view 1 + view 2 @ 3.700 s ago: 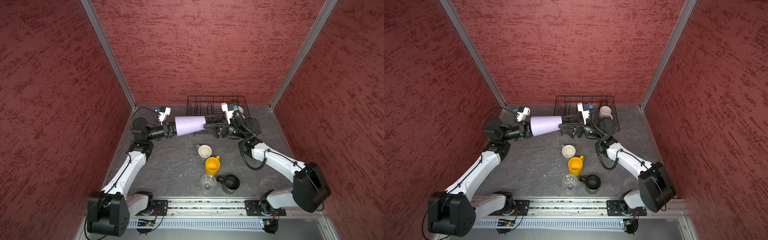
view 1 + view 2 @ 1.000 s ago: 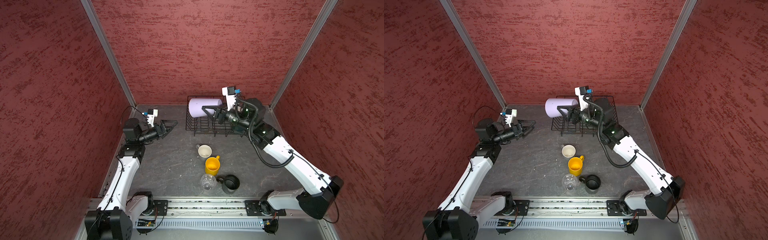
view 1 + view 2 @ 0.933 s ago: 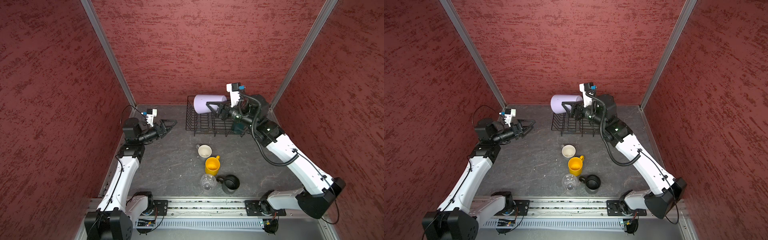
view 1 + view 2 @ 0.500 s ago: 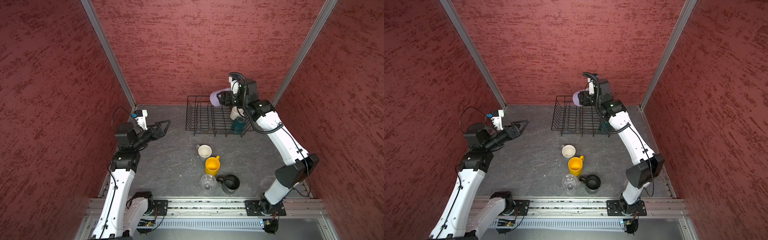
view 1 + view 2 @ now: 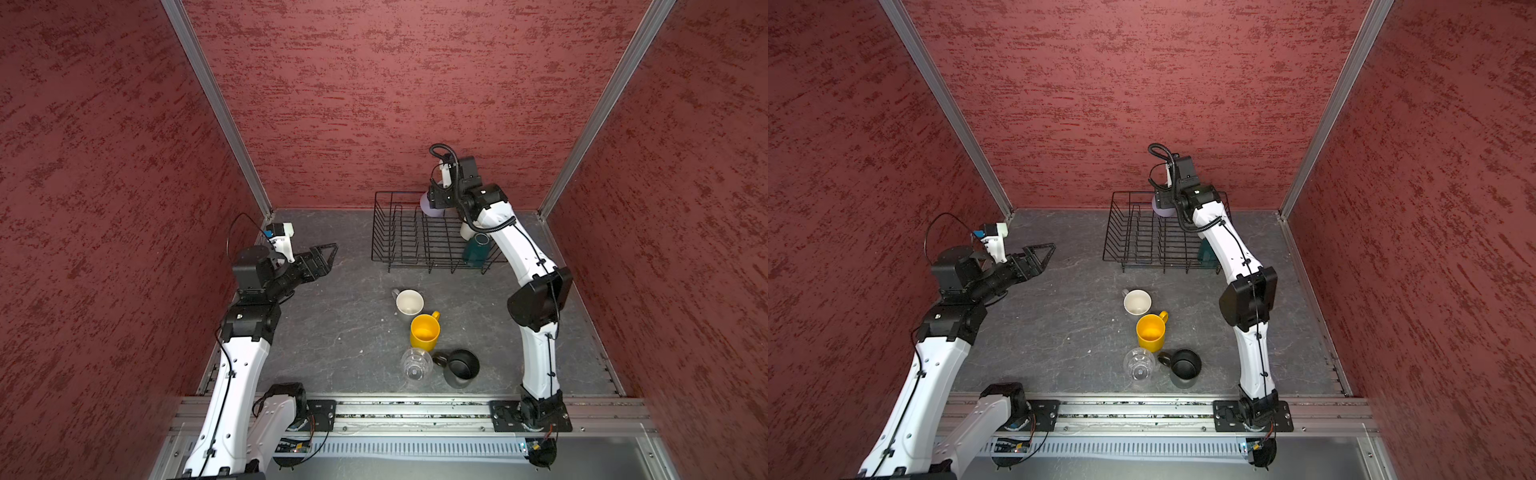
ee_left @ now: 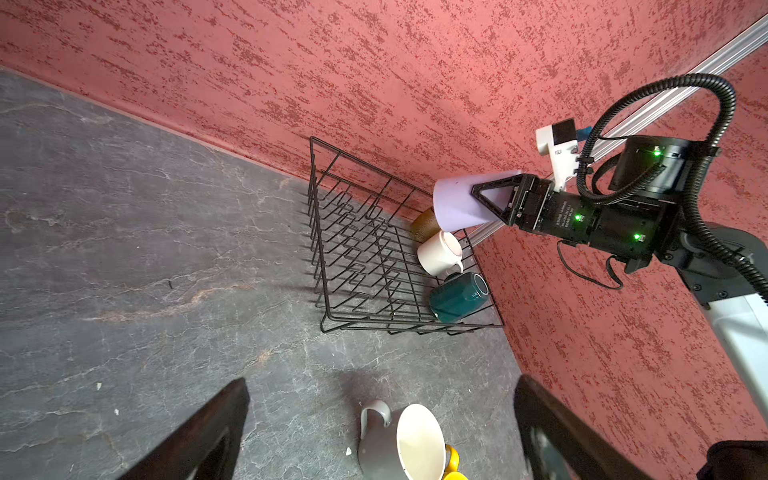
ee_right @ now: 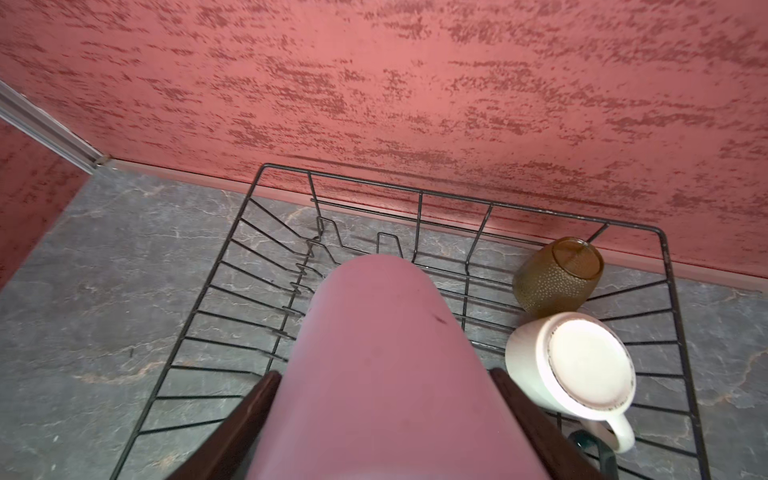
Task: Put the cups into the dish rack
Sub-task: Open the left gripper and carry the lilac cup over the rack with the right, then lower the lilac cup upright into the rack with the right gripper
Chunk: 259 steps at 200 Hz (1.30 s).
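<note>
My right gripper (image 5: 436,200) (image 7: 382,374) is shut on the lilac tumbler (image 5: 428,208) (image 5: 1160,211) (image 6: 455,203) (image 7: 382,353), holding it tilted above the back of the black wire dish rack (image 5: 379,226) (image 5: 1109,232) (image 7: 232,249). In the rack's right end sit an amber glass (image 7: 557,276), a white mug (image 7: 582,365) base up, and a teal mug (image 6: 457,297) base up. My left gripper (image 5: 328,253) (image 5: 1046,251) (image 6: 380,386) hangs open and empty over the floor, left of the rack.
In front of the rack stand a grey mug with a cream inside (image 5: 409,302) (image 6: 399,444), a yellow mug (image 5: 424,332), a clear glass (image 5: 415,363) and a black mug (image 5: 461,368). Red walls close in behind and beside the rack.
My right arm has carried the tumbler from the rack's left side to its back middle and tipped it downward. My left arm has drawn back toward the left wall.
</note>
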### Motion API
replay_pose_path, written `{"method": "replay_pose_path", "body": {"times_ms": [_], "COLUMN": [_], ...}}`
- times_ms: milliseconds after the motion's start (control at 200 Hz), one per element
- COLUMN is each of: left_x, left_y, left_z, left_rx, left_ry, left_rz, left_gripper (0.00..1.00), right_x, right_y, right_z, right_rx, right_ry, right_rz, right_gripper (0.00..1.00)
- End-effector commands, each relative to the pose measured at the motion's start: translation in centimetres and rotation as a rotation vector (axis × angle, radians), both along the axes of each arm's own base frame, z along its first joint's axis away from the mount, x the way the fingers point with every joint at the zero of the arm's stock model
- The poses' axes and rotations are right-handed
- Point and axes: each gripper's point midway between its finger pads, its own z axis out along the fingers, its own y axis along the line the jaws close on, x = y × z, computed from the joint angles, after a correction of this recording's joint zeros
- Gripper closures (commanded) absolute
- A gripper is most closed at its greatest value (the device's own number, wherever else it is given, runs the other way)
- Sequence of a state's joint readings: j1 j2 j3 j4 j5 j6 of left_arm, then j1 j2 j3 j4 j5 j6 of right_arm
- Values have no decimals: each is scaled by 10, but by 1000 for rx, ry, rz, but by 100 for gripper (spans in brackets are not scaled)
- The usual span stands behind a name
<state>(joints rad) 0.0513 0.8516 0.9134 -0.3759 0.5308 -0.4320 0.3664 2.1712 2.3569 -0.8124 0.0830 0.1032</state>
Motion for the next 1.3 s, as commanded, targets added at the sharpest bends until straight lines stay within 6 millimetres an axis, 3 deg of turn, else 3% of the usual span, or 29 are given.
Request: {"method": "replay_pose_path", "body": {"times_ms": [0, 516, 982, 1292], "left_x": [0, -3, -7, -8], "left_y": [4, 4, 5, 4], "left_z": [4, 1, -1, -3], "left_rx": [25, 26, 7, -9], "left_ry": [-20, -7, 4, 14], "left_rz": [16, 13, 24, 24], "left_gripper": [0, 0, 0, 0], "right_x": [14, 63, 95, 105], "right_y": [-10, -63, -73, -77], "right_z": [4, -49, -107, -140], "right_rx": [-22, -69, -114, -126], "right_ry": [-34, -15, -2, 22], "right_rz": [-41, -164, -180, -193], "right_gripper": [91, 92, 93, 89]}}
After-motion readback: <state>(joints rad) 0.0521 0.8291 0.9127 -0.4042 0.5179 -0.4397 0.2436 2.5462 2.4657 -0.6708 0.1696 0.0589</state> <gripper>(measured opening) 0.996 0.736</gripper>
